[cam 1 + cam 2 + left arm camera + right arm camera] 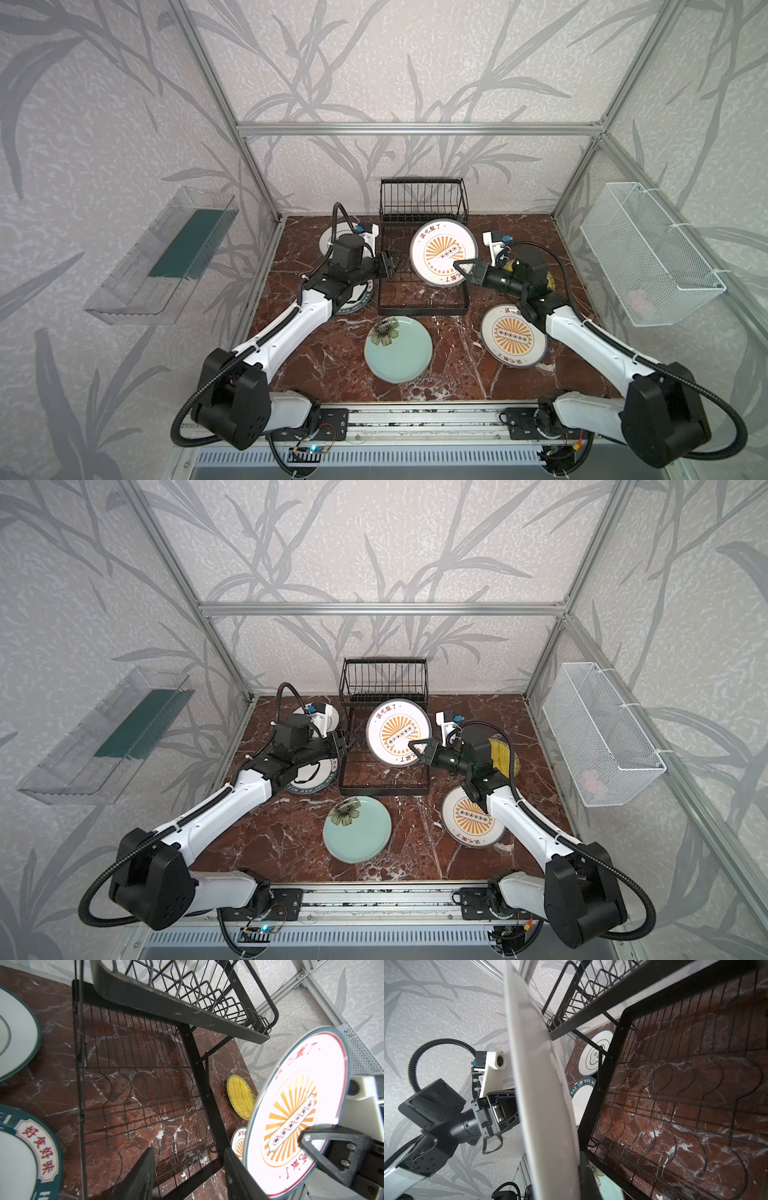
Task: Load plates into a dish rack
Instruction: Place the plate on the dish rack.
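Right tool: the right tool (pixel 464 266) is clamped shut on the near-right rim of the held sunburst plate (pixel 441 249), one finger across the plate's printed face.
Held sunburst plate: it is lifted clear of the surface (pixel 457 365) and tilted up on edge, over the right part of the rack's flat grid base. The right wrist view shows its plain white back (pixel 542 1084).
Left tool: the left tool (pixel 189 1150) has its jaws partly apart with nothing between them. It hangs at the left edge of the rack's base and does not touch the held plate.
Dish rack: the dish rack (pixel 422 199) stands at far centre. Its upright slotted section is at the back and its flat grid base (pixel 145 1076) reaches nearer. No plate stands in the slots.
Second sunburst plate: the second sunburst plate (pixel 513 336) lies flat at near right, partly under the right arm.
Mint plate: the mint plate (pixel 398 349) lies flat just near of the rack, in the centre.
Yellow striped plate: the yellow striped plate (pixel 503 754) lies right of the rack, mostly hidden behind the right arm.
Lettered plate: the lettered plate (pixel 311 777) lies left of the rack, under the left arm.
Emblem plate: the emblem plate (pixel 596 1055) lies at far left, beside the rack's back section.
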{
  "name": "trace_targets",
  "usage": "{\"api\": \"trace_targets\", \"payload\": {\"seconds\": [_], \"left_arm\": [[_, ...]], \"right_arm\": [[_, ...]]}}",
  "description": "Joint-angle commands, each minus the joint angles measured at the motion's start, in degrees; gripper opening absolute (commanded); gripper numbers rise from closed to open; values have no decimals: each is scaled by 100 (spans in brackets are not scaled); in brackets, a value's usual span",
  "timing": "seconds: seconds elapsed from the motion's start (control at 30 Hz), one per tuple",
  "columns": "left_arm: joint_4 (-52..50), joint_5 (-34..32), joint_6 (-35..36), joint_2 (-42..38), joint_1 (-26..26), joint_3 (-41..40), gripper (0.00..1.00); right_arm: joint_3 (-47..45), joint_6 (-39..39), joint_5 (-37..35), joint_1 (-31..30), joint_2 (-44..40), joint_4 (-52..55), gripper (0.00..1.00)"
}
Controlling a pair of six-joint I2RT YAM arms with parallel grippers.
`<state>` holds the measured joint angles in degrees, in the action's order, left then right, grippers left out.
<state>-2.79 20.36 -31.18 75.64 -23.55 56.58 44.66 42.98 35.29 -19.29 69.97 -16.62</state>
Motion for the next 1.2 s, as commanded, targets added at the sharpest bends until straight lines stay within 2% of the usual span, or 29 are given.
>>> {"api": "trace_targets", "payload": {"seconds": [0.0,0.17,0.47,0.73,0.9,1.17], "left_arm": [[-488,-370,407,-258,19,224,52],[-848,-654,606,-432,38,276,52],[-983,-730,638,-598,66,315,53],[-1215,-796,781,-715,79,303,52],[-1078,-710,694,-809,79,138,52],[-885,-478,491,-879,85,-92,52]], "right_arm": [[483,-385,-157,4,-280,255,0],[1137,-779,-611,6,-321,1012,0],[2821,-1200,-1508,-3,371,1961,0],[3880,-1573,-3203,-321,957,2632,0],[4678,-1917,-4456,-732,1515,3039,0],[5841,-2134,-5837,-1111,2489,3529,0]]}}
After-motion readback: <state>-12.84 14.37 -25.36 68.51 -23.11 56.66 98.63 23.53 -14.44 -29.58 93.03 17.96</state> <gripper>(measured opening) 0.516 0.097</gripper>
